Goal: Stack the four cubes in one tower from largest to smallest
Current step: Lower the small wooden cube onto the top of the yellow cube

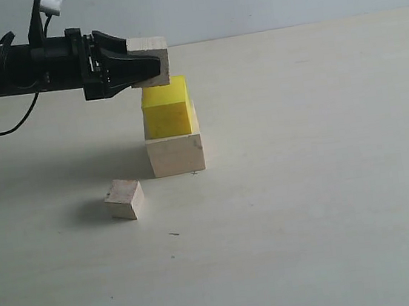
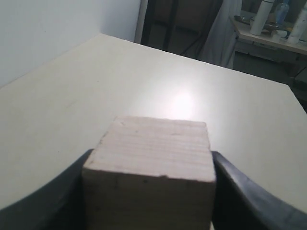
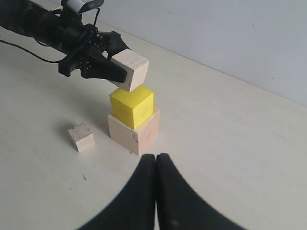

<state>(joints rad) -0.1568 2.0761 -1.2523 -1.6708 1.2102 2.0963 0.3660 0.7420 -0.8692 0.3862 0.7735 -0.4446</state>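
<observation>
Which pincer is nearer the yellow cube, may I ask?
Left: the left pincer holds the medium wooden cube just above the yellow cube; the right pincer sits shut, farther off.

We see the big cube (image 1: pixel 176 155) on the tabletop (image 1: pixel 327 182), left of its middle. The second cube (image 1: pixel 166 111) sits on it, set toward its left side. The middle cube (image 1: pixel 151 49), in the left pincer (image 1: pixel 148 66) that reaches in from the left, is over the second cube; we cannot tell if they touch. The small cube (image 1: pixel 124 199) lies apart on the tabletop, left of the big cube and nearer the front edge.
</observation>
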